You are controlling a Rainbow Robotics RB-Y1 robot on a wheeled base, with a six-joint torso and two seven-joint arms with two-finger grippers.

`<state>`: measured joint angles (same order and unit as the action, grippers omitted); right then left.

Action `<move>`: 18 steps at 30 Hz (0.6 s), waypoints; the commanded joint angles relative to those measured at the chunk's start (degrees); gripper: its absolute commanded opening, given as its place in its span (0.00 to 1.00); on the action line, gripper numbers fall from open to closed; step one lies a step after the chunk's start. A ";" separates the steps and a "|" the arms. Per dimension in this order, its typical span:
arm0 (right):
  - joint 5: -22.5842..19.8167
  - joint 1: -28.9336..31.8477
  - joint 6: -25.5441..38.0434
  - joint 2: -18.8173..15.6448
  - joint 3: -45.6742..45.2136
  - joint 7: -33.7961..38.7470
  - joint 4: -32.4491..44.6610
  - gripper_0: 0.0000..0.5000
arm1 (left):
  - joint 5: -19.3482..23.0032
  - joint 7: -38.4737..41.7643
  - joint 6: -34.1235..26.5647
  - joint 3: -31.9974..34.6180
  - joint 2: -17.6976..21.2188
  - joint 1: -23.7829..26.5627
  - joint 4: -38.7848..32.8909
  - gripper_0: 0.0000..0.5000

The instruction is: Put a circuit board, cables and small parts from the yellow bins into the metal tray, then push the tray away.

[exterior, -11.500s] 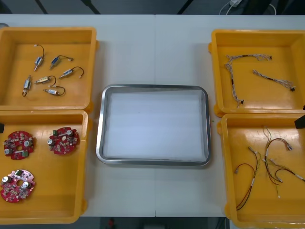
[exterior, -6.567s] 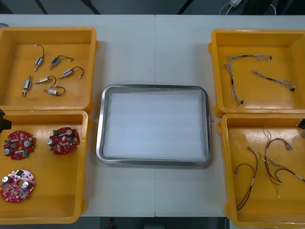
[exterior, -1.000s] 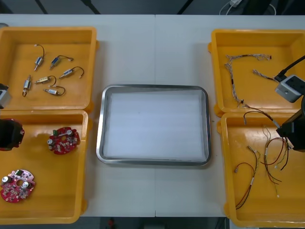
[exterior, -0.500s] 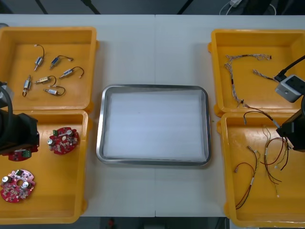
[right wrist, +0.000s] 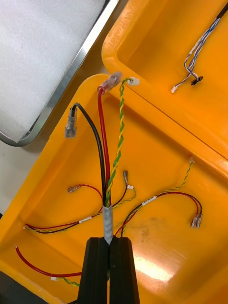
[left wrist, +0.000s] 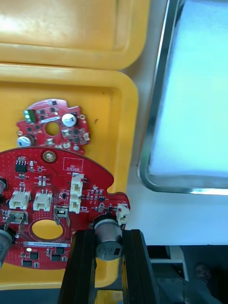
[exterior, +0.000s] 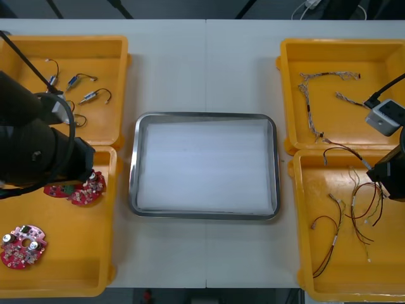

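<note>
- Front view: your left arm (exterior: 38, 152) reaches over the near left yellow plastic bin (exterior: 69, 272). A round red circuit board (exterior: 56, 189) pokes out from under the arm, just beside a second red board (exterior: 88, 188) on the bin floor. The rectangular metal tray (exterior: 202, 116), white inside, sits empty between the bins, so nothing is delivered yet. Your right arm (exterior: 387, 177) hangs over the near right yellow bin (exterior: 329, 278), with a bundle of black, red and yellow cables (exterior: 364, 163) reaching from it toward that bin's far rim.
- Left wrist view: your left gripper (left wrist: 108, 237) is clamped on the round red circuit board at its edge, one black finger (left wrist: 83, 259) on each side of a small metal cylinder there. That edge hold, I judge, spares the other components. The board overlaps the second one and seems to hang above it. The tray lies to the right, past the bin wall.
- Right wrist view: your right gripper (right wrist: 109, 244) is closed on the bundle's white-wrapped stem. Gripping where the strands join should bring them all along together. They fan out free beyond the fingers, above the loose red and yellow cables (right wrist: 161, 199) on the bin floor.
</note>
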<state>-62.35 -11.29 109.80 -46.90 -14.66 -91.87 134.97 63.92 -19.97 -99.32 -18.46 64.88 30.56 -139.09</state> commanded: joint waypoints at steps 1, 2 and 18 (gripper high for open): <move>-0.15 -1.19 0.20 -2.14 0.33 0.63 1.43 0.00 | -3.89 10.56 -2.36 -2.81 -7.05 3.11 0.22 0.00; -0.15 -1.19 0.20 -2.14 0.33 0.63 1.43 0.00 | -4.59 11.00 -2.54 -3.07 -7.75 3.11 0.31 0.00; -0.15 -1.19 0.20 -2.14 0.33 0.63 1.43 0.00 | -19.98 15.84 -4.12 -15.64 -25.59 9.61 11.03 0.00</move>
<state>-62.34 -11.30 109.80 -46.91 -14.66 -91.86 134.98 45.29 -3.94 -102.90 -32.86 43.15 36.56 -129.87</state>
